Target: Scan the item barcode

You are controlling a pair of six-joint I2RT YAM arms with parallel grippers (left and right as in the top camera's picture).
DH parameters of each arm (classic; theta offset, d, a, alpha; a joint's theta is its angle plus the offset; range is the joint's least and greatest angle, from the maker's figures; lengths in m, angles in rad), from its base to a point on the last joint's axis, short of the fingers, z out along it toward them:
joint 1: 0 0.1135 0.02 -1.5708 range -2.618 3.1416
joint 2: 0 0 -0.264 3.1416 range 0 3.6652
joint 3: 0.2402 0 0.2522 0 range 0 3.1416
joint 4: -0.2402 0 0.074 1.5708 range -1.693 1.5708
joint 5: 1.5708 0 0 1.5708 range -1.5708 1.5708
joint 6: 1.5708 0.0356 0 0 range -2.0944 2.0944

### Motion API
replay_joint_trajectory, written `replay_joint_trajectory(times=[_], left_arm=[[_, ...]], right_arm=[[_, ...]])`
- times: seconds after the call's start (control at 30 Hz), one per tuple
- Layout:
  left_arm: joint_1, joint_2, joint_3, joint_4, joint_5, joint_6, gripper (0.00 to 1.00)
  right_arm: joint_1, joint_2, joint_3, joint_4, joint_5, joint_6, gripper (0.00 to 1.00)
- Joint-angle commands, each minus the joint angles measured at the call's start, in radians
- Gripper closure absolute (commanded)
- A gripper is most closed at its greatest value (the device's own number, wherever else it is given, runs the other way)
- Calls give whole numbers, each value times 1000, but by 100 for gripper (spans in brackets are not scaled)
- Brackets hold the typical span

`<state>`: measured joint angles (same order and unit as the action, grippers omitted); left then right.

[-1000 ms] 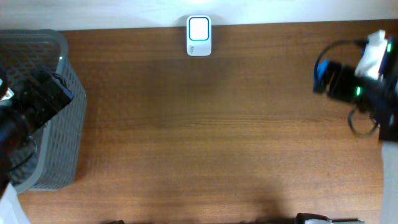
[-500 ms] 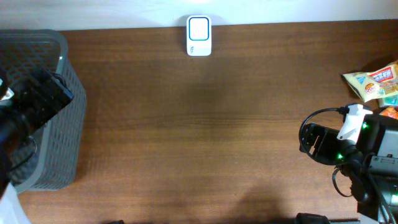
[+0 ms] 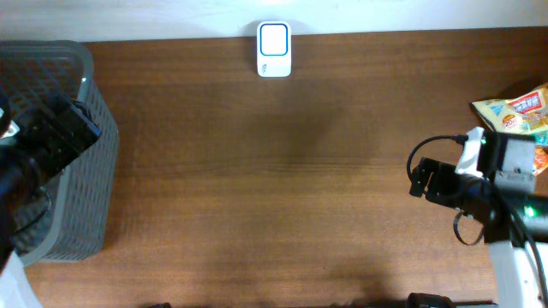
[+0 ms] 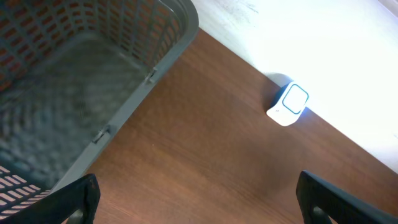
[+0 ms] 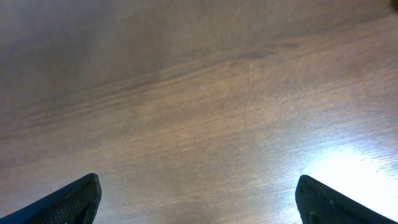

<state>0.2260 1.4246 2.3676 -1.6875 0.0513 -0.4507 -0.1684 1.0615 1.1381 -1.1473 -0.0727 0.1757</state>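
Snack packs point(image 3: 509, 111) are the thing to scan. They're way over at the right edge of the table point(image 3: 257, 197), partly cut off by the frame and partly tucked under my right arm. I can count one yellow pack for sure. There are orange and teal bits just below it that could be one more pack or two, can't tell.

Left to right then. There's one grey basket point(image 3: 92, 171) on the far left with mesh walls. My left wrist cam shows nothing inside it. My left gripper point(image 4: 199, 202) hangs over the basket's right side, jaws spread as wide as they go, holding nothing and touching nothing.

There's one scanner point(image 3: 274, 50), a small white box with a blue-edged window. It sits at the back edge of the table around the middle, well apart from both of my grippers and from the snack packs.

My right gripper point(image 5: 199, 199) hovers above bare wood near the right side, just left of the snack packs and pointed away from them. Its jaws are wide apart too, empty, not touching the table or any pack. The right wrist cam shows only wood grain between my two fingertips.
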Motion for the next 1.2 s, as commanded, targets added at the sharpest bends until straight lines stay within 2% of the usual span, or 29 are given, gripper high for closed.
replay_joint_trajectory(times=[0.0,0.13,0.23,0.43,0.6,0.73,0.9,1.0,1.17], left_arm=[[4,-6,5,0,-4,-8,1],[4,-6,5,0,-4,-8,1],[4,-6,5,0,-4,-8,1],[4,-6,5,0,-4,-8,1],[4,-6,5,0,-4,-8,1],[4,-6,5,0,-4,-8,1],[4,-6,5,0,-4,-8,1],[4,-6,5,0,-4,-8,1],[4,-6,5,0,-4,-8,1]], right_arm=[[5,47,-3,12,-50,-15,2],[6,20,-7,89,-147,-118,1],[32,-64,-48,188,-234,-229,2],[136,-367,-268,475,-231,-231,1],[140,-447,-397,597,-231,-232,1],[142,-511,-521,757,-231,-232,1],[142,-742,-718,950,-230,-232,1],[141,-854,-825,1009,-194,-231,1],[141,-940,-948,1048,-109,-230,1]])
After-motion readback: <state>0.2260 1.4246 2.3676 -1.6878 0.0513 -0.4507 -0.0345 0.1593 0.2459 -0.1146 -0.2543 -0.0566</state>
